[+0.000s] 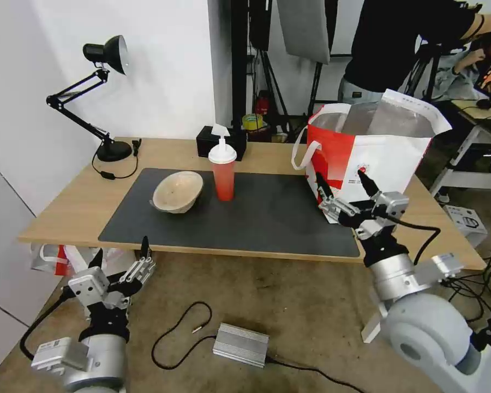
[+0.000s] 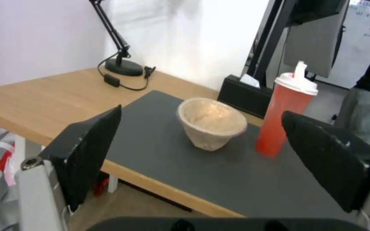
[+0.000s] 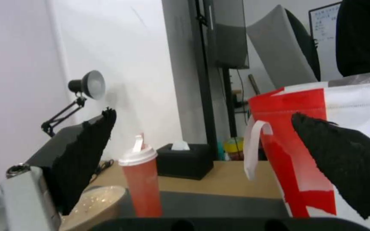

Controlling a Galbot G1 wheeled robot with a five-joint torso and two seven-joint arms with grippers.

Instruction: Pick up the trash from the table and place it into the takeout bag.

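Both hands wide open and empty: left hand [image 1: 121,257] below table [image 1: 65,202] edge, right hand [image 1: 343,188] before takeout bag [image 1: 387,158].

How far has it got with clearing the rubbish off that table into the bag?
Not finished. The beige bowl and the red drink cup stand on the dark mat, untouched. The takeout bag stands open at the table's right end; its contents are hidden. Nothing is in hand: the right pincer hangs open by the bag, and the left pincer waits open below the table edge.
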